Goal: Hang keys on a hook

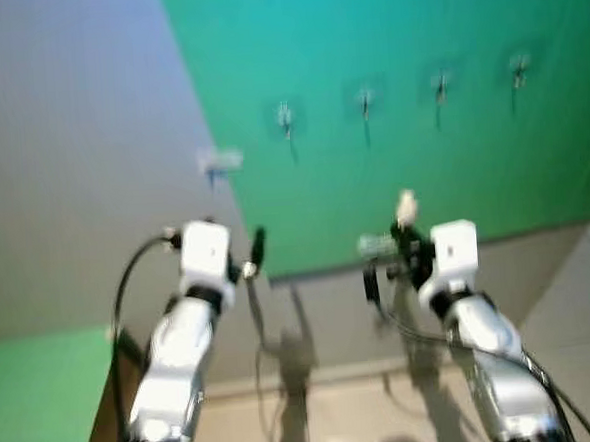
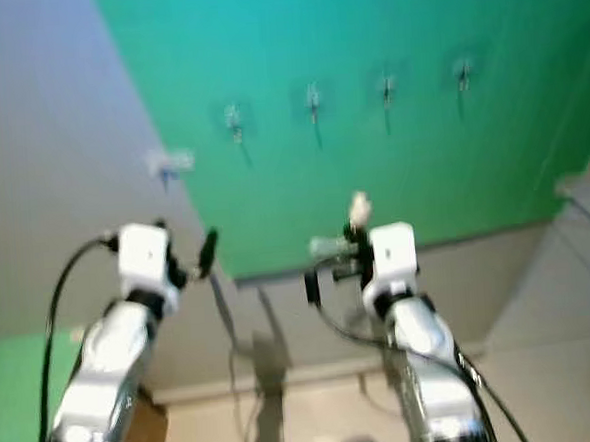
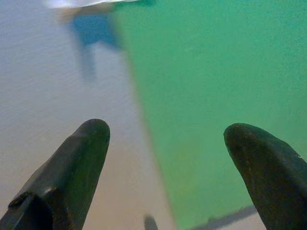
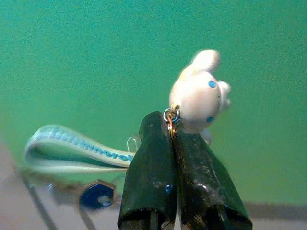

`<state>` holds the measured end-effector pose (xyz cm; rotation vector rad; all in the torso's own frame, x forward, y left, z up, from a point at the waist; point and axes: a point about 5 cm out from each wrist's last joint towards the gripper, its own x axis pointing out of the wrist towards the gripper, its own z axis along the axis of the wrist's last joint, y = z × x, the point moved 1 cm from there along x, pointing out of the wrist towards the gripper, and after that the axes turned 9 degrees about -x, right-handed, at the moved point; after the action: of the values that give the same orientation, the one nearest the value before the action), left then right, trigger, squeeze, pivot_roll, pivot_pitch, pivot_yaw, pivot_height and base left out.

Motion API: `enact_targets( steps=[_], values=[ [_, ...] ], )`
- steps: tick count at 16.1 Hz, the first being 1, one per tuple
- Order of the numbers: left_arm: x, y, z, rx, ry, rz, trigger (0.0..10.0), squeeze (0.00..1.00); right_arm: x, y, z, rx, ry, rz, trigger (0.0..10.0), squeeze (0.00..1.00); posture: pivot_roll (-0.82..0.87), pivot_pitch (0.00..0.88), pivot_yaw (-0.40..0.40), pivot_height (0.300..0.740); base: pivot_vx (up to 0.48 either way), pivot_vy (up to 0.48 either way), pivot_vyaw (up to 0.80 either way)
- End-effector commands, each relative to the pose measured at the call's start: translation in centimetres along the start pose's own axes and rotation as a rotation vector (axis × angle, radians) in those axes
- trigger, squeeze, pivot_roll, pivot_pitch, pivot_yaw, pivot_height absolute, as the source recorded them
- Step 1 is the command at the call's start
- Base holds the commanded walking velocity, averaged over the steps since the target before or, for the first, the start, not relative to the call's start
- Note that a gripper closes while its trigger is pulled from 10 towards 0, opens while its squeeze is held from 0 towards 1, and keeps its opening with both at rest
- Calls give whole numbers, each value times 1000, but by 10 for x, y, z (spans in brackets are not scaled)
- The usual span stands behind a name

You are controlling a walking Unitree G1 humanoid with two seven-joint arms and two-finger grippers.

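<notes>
Home hallway, green wall panel (image 1: pixel 414 33) w/ row of hooks (image 1: pixel 365 102), grey wall (image 1: pixel 70 145), tiled floor (image 1: pixel 367 417)

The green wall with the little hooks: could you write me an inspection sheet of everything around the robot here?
Surface: green wall panel beside a grey wall.
Job's things: four small metal hooks in a row, all bare; white plush-charm keychain with pale looped strap held up.
Clutter: a small blurred fixture on the grey wall.
Grippers: right gripper shut on the keychain ring; left gripper open, holding nothing.
Cables: black cable looping at the left arm.
Surroundings: pale floor below.
</notes>
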<state>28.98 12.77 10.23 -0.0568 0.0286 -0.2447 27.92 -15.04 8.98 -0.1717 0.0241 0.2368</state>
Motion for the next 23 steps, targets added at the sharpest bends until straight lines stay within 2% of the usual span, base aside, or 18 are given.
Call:
enact_targets(
  steps=[1,2,4,6,7,9,12,15,20,23],
  values=[
    [1,-2,0,10,7,-8,10000,1000,3,-1,9,3,-19,31,0,0,-224,0,143,736,0,0,0],
    [1,-2,0,2,10,-5,10000,1000,4,3,16,33,-25,97,0,0,-229,0,144,736,0,0,0],
    [1,-4,0,-7,6,-12,10000,1000,-2,14,43,110,-59,382,0,0,-239,0,141,736,0,0,0],
    [2,-6,1,-13,3,-13,10000,1000,-12,16,65,121,-62,598,0,0,-244,0,139,736,0,0,0],
    [2,-7,1,-15,2,-13,10000,1000,-14,11,79,95,-82,655,0,0,-245,0,138,736,0,0,0],
    [1,-6,1,-19,0,-7,10000,1000,-12,-1,103,73,-122,685,0,0,-242,9,130,736,0,0,0],
    [0,-6,1,-24,-8,6,10000,1000,-3,-16,139,68,-197,664,0,0,-234,18,120,736,0,0,0],
    [-1,-7,1,-28,-10,11,10000,1000,0,-19,150,88,-230,657,0,0,-231,19,117,736,0,0,0],
    [0,-7,3,-20,-21,13,10000,1000,16,-28,167,108,-304,552,0,0,-227,19,116,736,0,0,0],
    [-1,-7,3,-13,-23,11,10000,1000,22,-26,167,58,-315,515,0,0,-221,19,115,736,0,0,0]
  ],
)
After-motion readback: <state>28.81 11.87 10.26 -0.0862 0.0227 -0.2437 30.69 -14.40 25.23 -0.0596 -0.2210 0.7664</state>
